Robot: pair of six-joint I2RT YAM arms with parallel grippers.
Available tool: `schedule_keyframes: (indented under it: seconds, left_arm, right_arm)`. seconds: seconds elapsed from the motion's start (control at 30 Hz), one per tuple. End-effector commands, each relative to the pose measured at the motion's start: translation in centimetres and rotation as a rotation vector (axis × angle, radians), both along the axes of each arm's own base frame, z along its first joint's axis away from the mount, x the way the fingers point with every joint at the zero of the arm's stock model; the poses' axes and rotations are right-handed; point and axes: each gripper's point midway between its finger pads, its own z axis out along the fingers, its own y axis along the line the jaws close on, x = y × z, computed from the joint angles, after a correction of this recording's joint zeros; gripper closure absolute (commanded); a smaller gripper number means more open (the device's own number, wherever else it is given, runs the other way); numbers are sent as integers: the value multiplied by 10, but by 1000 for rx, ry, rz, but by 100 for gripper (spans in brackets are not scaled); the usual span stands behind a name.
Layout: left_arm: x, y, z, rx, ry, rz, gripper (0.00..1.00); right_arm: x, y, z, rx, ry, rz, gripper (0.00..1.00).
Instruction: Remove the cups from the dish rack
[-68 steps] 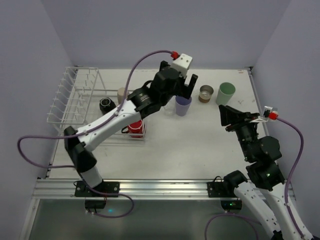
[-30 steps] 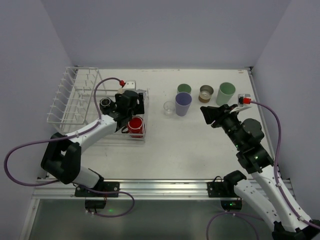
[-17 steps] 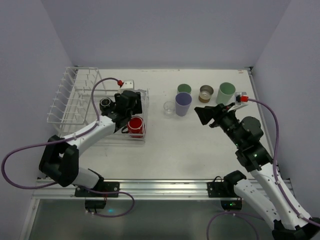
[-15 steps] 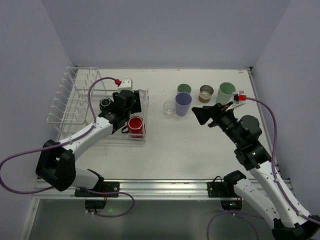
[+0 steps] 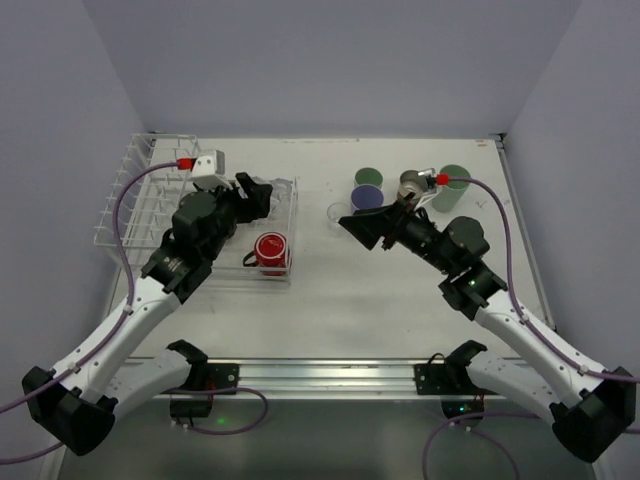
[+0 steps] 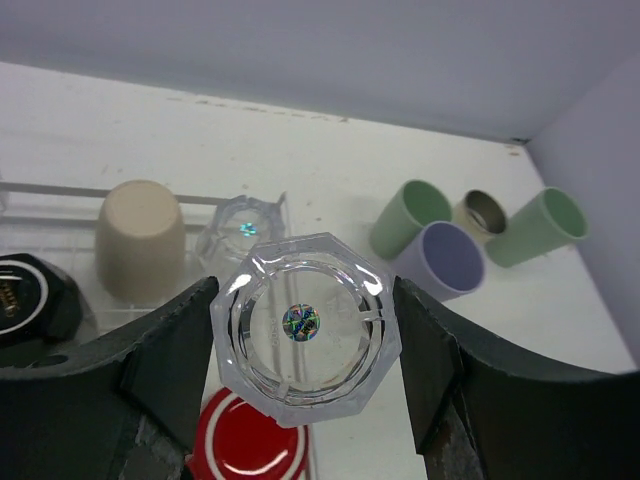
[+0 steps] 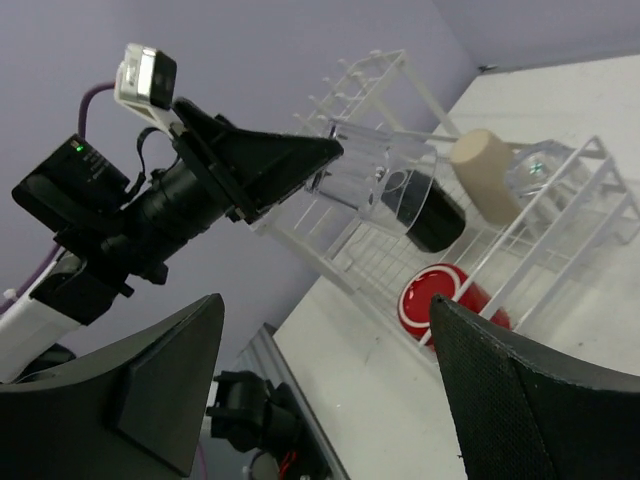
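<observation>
My left gripper (image 6: 305, 330) is shut on a clear plastic cup (image 6: 305, 325), seen bottom-on with a small shiny sticker. It holds the cup above the low basket end of the white wire dish rack (image 5: 150, 200). Below it in the basket sit a red cup (image 5: 270, 248), a beige cup (image 6: 140, 250), a black cup (image 6: 25, 300) and a second clear cup (image 6: 240, 225). My right gripper (image 5: 362, 222) hangs open and empty over mid-table, pointing left at the rack. In the right wrist view the red cup (image 7: 440, 295) shows between its fingers (image 7: 150, 380).
Standing on the table at the back right are a lavender cup (image 5: 367, 197), a dark green cup (image 5: 368, 177), a small clear cup (image 5: 338, 212), a brown cup (image 5: 412, 183) and a mint green cup (image 5: 455, 183). My right arm partly hides these.
My left gripper has risen out of the basket with the clear cup in it. My right gripper has swung left past the standing cups and opened wider.
</observation>
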Motion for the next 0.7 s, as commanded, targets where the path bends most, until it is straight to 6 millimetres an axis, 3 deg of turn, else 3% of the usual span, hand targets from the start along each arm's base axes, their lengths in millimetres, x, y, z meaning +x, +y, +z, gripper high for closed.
schedule_keyframes:
  seconds: [0.0, 0.1, 0.27, 0.5, 0.67]
  left_arm:
    - [-25, -31, 55, -216, -144, -200, 83]
    - [-46, -50, 74, -319, -200, -346, 84]
    - [-62, -59, 88, -389, -241, -436, 86]
    - [-80, -81, 85, -500, -241, -599, 87]
    - [-86, -89, 84, -548, -245, -665, 88]
  right_arm:
    - [-12, 22, 27, 99, -62, 79, 17]
    - [-13, 34, 27, 147, -44, 115, 19]
    - [-7, 35, 20, 168, -20, 100, 20]
    - [-8, 44, 20, 168, -11, 144, 22]
    - [-13, 47, 32, 227, -24, 187, 32]
